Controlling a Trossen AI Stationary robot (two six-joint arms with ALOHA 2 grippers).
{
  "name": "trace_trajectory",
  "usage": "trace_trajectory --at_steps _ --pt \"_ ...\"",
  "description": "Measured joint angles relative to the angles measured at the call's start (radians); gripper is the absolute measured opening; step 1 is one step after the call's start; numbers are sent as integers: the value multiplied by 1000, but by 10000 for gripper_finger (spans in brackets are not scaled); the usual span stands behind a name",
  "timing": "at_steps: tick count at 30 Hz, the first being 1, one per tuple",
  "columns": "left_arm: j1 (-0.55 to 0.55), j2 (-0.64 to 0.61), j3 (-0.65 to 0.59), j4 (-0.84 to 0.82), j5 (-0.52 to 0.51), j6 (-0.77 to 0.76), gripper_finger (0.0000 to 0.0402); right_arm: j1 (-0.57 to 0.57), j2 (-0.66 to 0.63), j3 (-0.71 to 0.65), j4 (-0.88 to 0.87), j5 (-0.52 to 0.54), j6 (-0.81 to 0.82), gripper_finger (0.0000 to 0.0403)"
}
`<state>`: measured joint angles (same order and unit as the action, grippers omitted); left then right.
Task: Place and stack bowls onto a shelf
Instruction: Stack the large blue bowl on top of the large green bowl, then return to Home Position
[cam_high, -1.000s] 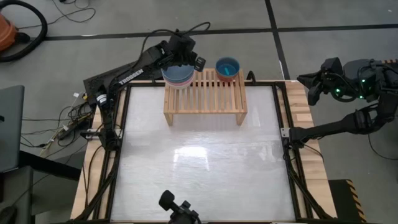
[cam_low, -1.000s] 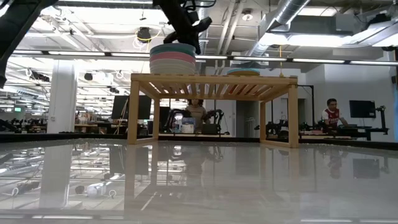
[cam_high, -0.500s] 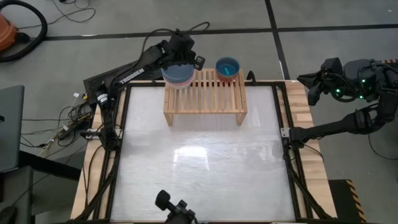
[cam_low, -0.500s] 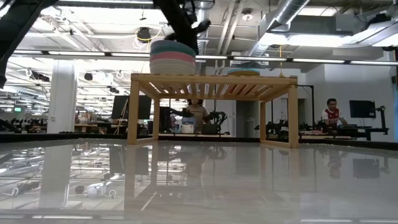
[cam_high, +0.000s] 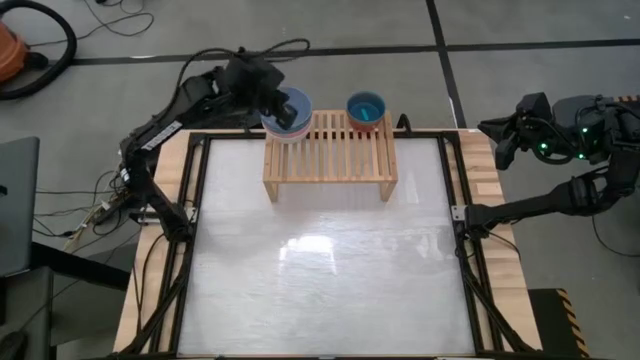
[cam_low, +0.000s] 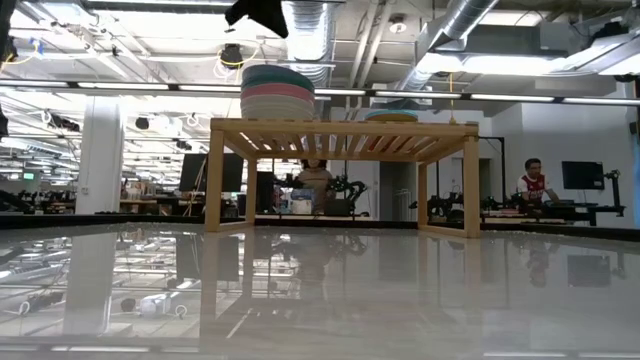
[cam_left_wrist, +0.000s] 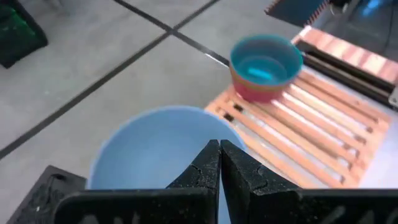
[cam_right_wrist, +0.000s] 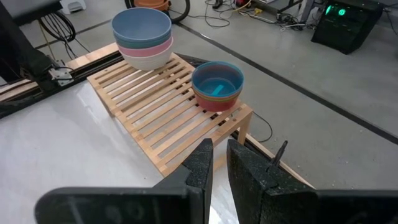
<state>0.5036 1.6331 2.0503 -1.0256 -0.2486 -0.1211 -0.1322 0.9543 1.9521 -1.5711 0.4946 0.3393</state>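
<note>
1. Since the earlier frames, the left end effector (cam_high: 268, 93) has lifted off the large stack and pulled back to the left; it now hangs above that stack, with its fingers (cam_left_wrist: 211, 163) pressed together and holding nothing.
2. Large bowl stack (cam_high: 287, 116): slate blue on top, pink below, cream under that in the right wrist view. It sits at the far-left corner of the shelf (cam_high: 330, 165), nested so that one footprint carries several bowls.
3. Small bowl stack (cam_high: 366, 109): teal on top over a red-orange bowl, at the far right of the shelf, well apart from the large stack. Sorting by size keeps each pile stable.
4. Shelf: stands at the far edge of the worktop (cam_high: 320, 260), with its near slats free.
5. Right end effector (cam_right_wrist: 215, 163): parked off the worktop's right side, facing the shelf; its fingers stand slightly apart, gripping nothing.
6. Judgement: no loose bowls show on the worktop, so stacking appears complete or nearly so.
</note>
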Motion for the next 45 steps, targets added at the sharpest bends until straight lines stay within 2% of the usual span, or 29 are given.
trace_trajectory --at_steps 4,11,14,16,20,24,29,33,38,42,45 --pt "-53 -105 -188 149 -11 -28 0 0 0 0 0 0 0 76" --pt "-91 -339 -667 575 -78 -81 0 0 -3 0 0 0 -1 76" --pt "-74 -396 -792 731 -109 -102 0 0 -3 0 0 0 -5 76" --pt "-60 -408 -831 760 -131 -99 0 0 -3 0 0 0 -5 76" --pt "-37 -405 -845 758 -209 -64 0 0 -2 0 0 0 -5 76" --pt "-7 -388 -845 739 -205 -56 0 0 -2 0 0 0 7 76" --pt "24 -388 -846 602 -204 -109 0 0 -2 0 0 0 8 76" --pt "24 -400 -839 636 -203 -106 0 0 -2 0 0 0 8 76" --pt "22 -420 -769 671 -167 -134 0 0 -2 0 1 0 -13 76" --pt "0 -433 -664 688 -156 -249 0 0 -2 0 44 1 -99 76" --pt "-16 -440 -589 688 -121 -347 0 0 -2 0 24 -4 -103 76"
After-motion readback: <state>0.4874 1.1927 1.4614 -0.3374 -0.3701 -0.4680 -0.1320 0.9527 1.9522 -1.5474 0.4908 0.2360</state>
